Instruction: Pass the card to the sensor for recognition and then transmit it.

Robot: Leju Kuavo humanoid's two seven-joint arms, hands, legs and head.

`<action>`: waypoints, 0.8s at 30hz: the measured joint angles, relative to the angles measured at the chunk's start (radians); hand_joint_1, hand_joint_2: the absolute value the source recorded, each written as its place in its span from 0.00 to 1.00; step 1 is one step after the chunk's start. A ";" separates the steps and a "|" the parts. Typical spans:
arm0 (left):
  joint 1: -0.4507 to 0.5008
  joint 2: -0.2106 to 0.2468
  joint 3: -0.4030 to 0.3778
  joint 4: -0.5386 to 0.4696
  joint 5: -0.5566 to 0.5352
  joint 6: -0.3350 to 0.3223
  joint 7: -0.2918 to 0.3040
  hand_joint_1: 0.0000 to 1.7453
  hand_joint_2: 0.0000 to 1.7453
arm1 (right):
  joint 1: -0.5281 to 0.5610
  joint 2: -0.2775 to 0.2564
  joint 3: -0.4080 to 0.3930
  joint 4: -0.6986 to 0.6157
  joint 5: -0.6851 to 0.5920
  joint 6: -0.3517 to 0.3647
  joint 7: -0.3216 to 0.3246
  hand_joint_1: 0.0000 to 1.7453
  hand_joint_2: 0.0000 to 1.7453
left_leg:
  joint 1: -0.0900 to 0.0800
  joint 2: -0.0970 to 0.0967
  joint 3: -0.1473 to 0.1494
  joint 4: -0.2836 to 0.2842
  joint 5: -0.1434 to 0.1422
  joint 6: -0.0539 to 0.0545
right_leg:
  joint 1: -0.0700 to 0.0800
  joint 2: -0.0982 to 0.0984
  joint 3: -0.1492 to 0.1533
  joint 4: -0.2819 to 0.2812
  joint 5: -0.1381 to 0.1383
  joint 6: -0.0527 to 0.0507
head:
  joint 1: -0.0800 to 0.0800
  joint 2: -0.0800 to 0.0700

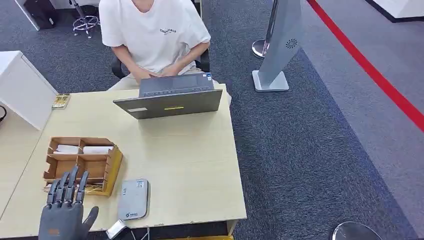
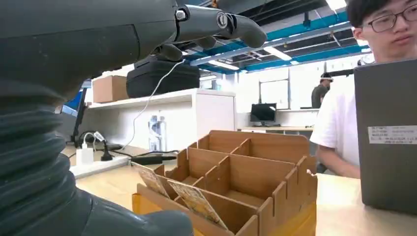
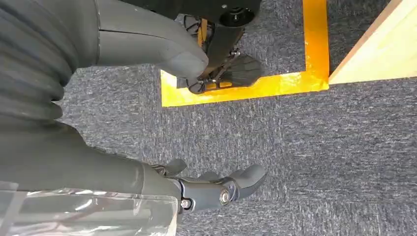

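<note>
Left hand poised just short of the card box, cards standing in its near slots

Head view: the left hand point(image 1: 65, 210) hovers at the near edge of the box point(image 1: 111, 170), fingers spread and straight, holding nothing; the grey sensor point(image 1: 133, 198) lies flat on the table point(image 1: 190, 165) just right of the box, a laptop point(image 1: 172, 100) stands well beyond the box, and a person point(image 1: 155, 35) sits behind it. Left wrist view: the fingers point(image 2: 231, 24) reach out above the box, apart from it, and two cards point(image 2: 196, 204) lean tilted in the box's nearest compartments. Right wrist view: the right hand point(image 3: 147, 123) hangs over carpet beside the table edge, far from the box, thumb and fingers apart and empty
</note>
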 joint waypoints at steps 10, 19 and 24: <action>0.002 -0.018 0.066 0.032 0.034 0.005 -0.015 0.00 1.00 | 0.000 -0.001 0.000 0.000 0.013 -0.009 0.000 0.00 1.00 | 0.000 0.000 0.000 0.000 0.000 0.000 | 0.000 0.000 0.000 0.000 0.000 0.000 | 0.000 0.000; -0.006 -0.036 0.157 0.091 0.024 0.032 -0.022 0.00 1.00 | 0.000 -0.003 0.000 0.000 0.021 -0.012 0.005 0.00 1.00 | 0.000 0.000 0.000 0.000 0.000 0.000 | 0.000 0.000 0.000 0.000 0.000 0.000 | 0.000 0.000; -0.016 -0.046 0.211 0.129 0.019 0.049 -0.031 0.00 1.00 | 0.000 -0.003 0.000 0.000 0.032 -0.011 0.009 0.00 1.00 | 0.000 0.000 0.000 0.000 0.000 0.000 | 0.000 0.000 0.000 0.000 0.000 0.000 | 0.000 0.000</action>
